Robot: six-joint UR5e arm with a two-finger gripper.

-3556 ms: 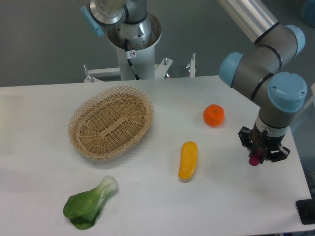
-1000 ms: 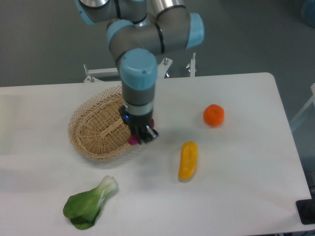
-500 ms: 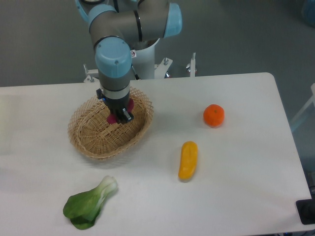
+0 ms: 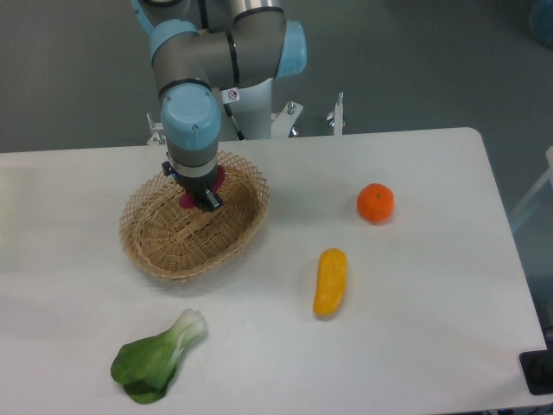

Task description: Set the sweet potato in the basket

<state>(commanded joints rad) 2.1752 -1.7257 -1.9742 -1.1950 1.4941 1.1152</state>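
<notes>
While the bok choy (image 4: 155, 359) lies at the table's (image 4: 432, 346) near left, I see the gripper (image 4: 200, 194) over the basket (image 4: 147, 251), pinching the sweet potato (image 4: 187, 201) just above the weave. Further right sit the yellow vegetable (image 4: 330, 281) and, beyond it, the orange fruit (image 4: 376, 202).

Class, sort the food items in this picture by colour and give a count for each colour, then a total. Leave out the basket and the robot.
Reddish-purple: 1, the sweet potato held in the end effector over the basket
Orange: 1, the round fruit
Yellow: 1, the oblong vegetable
Green: 1, the leafy vegetable
Total: 4
</notes>
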